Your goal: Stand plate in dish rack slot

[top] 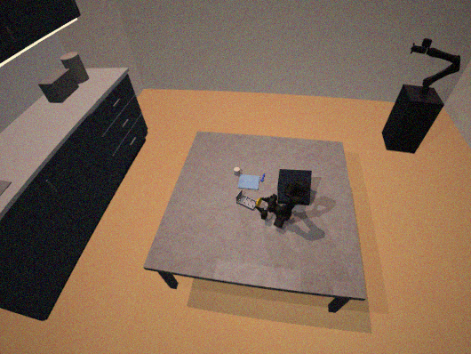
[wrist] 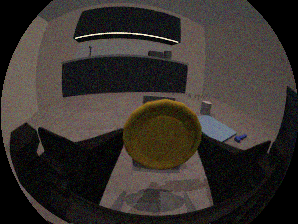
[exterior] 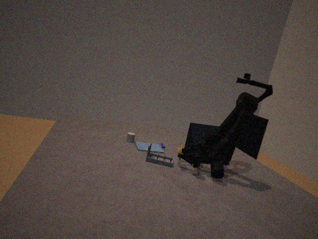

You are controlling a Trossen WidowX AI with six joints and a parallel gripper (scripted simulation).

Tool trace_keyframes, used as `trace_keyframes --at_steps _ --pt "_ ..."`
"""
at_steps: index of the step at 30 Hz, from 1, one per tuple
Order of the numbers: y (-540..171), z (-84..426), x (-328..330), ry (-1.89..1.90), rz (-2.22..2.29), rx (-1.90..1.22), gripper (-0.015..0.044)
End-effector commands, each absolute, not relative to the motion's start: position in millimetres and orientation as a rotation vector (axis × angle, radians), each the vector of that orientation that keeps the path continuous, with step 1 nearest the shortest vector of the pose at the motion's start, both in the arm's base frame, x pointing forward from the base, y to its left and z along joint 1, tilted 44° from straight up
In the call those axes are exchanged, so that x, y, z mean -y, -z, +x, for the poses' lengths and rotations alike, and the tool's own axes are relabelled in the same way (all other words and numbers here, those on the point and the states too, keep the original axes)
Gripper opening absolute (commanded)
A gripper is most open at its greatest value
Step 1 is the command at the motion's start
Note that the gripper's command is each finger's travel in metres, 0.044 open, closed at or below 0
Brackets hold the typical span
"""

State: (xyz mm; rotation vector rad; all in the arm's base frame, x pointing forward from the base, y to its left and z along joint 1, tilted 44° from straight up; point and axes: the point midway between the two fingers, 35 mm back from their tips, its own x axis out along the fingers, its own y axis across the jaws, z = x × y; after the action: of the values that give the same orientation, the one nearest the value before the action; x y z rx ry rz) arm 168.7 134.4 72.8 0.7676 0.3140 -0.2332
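The yellow plate (top: 259, 202) (exterior: 180, 150) (wrist: 162, 135) stands upright on edge in my gripper (top: 261, 205) (exterior: 181, 154) (wrist: 162, 136). The gripper is shut on the plate at its two sides. In the wrist view the plate faces the camera. The grey dish rack (top: 247, 203) (exterior: 159, 162) sits on the table with its tall panel at the end away from the arm. The plate is off the near end of the rack, above table height and outside the slots. In the wrist view the plate hides most of the rack.
A light blue mat (top: 249, 181) (exterior: 156, 148) (wrist: 216, 128) lies behind the rack, with a small blue object (top: 263, 178) (exterior: 162, 145) (wrist: 240, 138) beside it and a pale cup (top: 236, 171) (exterior: 131, 137) (wrist: 205, 107) past it. A black block (top: 288, 177) stands by the arm's base.
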Motion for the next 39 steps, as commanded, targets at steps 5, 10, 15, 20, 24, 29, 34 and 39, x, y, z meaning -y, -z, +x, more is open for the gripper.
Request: trace_keyframes --at_steps 5,10,15,20,24,29,34,39 --pt "-70 180 -131 0.238 0.761 -0.316 0.0000" --pt "-67 188 -130 0.237 0.761 -0.316 0.0000" --pt "-67 190 -129 0.236 0.761 -0.314 0.0000" --pt "-64 197 -128 0.237 0.762 -0.316 0.0000" --pt "-63 203 -127 0.235 0.763 -0.314 0.0000" --pt "-61 208 -126 0.235 0.764 -0.315 0.0000" --pt "-60 214 -125 0.234 0.766 -0.314 0.0000" --pt "-58 220 -124 0.234 0.767 -0.315 0.0000"
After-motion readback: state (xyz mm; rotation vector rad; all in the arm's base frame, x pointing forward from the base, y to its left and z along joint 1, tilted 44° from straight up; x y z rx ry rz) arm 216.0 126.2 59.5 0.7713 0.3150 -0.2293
